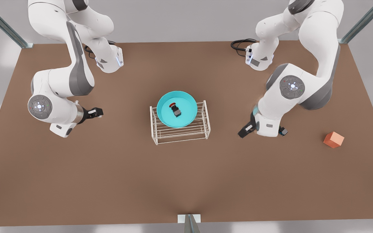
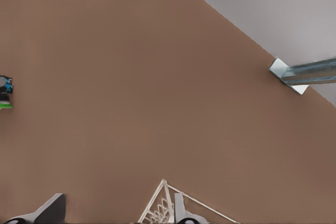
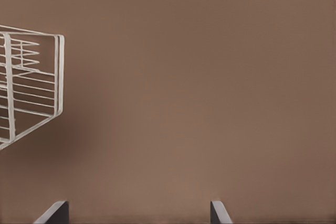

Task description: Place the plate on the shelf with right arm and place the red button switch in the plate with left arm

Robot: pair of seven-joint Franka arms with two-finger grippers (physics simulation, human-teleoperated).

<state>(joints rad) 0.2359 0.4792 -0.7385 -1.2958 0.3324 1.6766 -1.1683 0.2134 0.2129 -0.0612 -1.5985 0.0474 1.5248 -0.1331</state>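
**Plate on the rack, red switch inside it, both arms drawn back**

We see the plate [image 1: 187,103], a round, shallow turquoise dish with a raised rim and a paler inside, sitting on the top tier of the shelf [image 1: 180,133]. The shelf is a small white wire rack at the middle of the brown table [image 1: 186,184]. The plate overhangs the rack's far edge.

The red button switch [image 1: 175,109] lies inside the plate, near its centre. It is a small black box on its side, and its long axis runs diagonally. Its red cap points toward the far side and the front view's left.

The right gripper [image 1: 97,112] is on the front view's left, well apart from the rack and angled down toward the table, and we see its fingers [image 3: 56,211] spread with nothing between them. The left gripper [image 1: 242,133] is on the front view's right, angled down toward the table. Its fingers [image 2: 51,209] are likewise apart and empty, near a rack corner.

A green-capped switch [image 2: 5,94] and an orange cube [image 1: 333,139] sit beyond that arm.
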